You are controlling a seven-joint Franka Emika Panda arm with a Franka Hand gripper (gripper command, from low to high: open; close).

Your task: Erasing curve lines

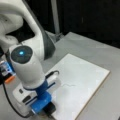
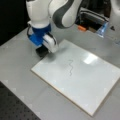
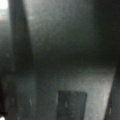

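Gripper (image 2: 42, 52) near thin wavy curve lines (image 2: 70, 67), seemingly unerased.

Both front views high, opposite sides, sharing white board (image 1: 82, 82), wrist view close

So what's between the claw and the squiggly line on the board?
Only bare white board. In a front view the claw sits at the board's corner, and nothing lies between it and the curve lines.

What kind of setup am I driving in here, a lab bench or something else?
Most likely a robotics lab bench. A white board bearing the curve lines lies flat on a grey table, against black backdrops. The gripper, on a blue mount, sits at the board's edge, away from the lines, which are still intact.
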